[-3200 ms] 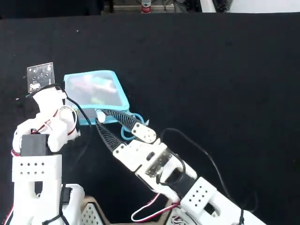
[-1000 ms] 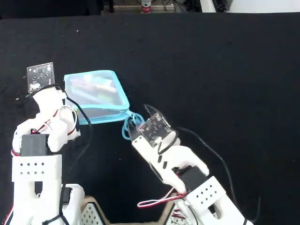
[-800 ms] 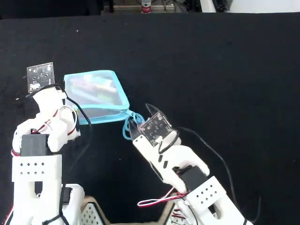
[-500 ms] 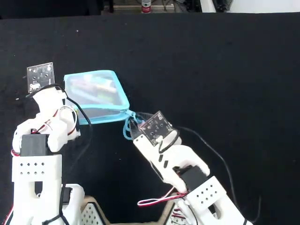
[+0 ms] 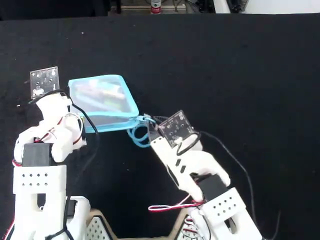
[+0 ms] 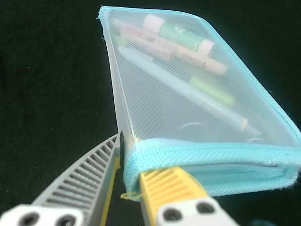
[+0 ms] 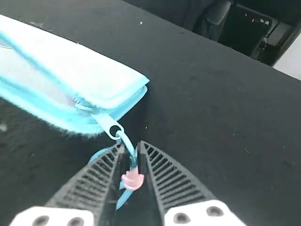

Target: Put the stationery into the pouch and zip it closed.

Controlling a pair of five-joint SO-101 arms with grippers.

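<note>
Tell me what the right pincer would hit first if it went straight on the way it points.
Probably the zipper slider just beyond its tips, then the corner of the blue mesh pouch. The right pincer is shut on the pull cord.

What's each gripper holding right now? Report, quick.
Left gripper: closed on the pouch corner.
Right gripper: closed on the zip cord.

The right gripper (image 7: 130, 149) has turned over and clamped the zipper cord (image 7: 123, 137); it has drawn it rightward.
</note>
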